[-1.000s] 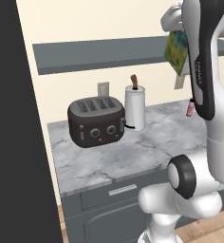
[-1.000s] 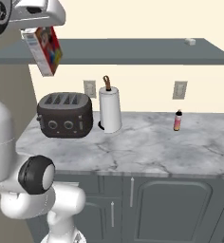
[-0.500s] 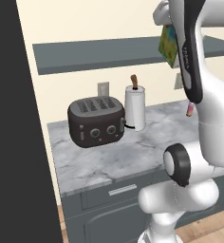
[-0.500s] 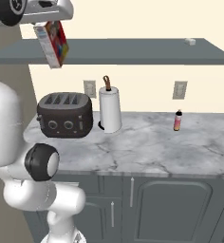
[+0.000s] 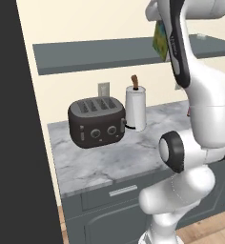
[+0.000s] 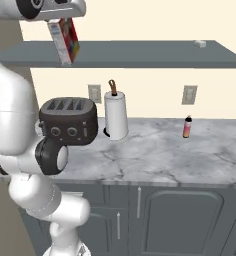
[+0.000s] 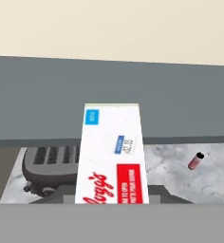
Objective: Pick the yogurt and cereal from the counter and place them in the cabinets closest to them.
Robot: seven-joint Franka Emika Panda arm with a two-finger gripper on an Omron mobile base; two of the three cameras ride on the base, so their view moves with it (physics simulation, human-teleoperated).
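Holding the cereal [image 6: 65, 40] aloft, hand [image 6: 57, 12] clamped on the box top, just in front of the cabinets [image 6: 140, 54] slab's left end. Tilted slightly, white side facing the hand camera. Below, marble-veined bench [image 6: 155, 155] carrying a dark toaster [image 6: 68, 121], an upright paper-towel roll [image 6: 116, 115] beside it, and a slim pink-red bottle [image 6: 187, 127] well apart to the right. Cream wall behind with two outlet plates [image 6: 94, 93]. Small pale item [image 6: 200, 44] sitting on the slab's far right end.
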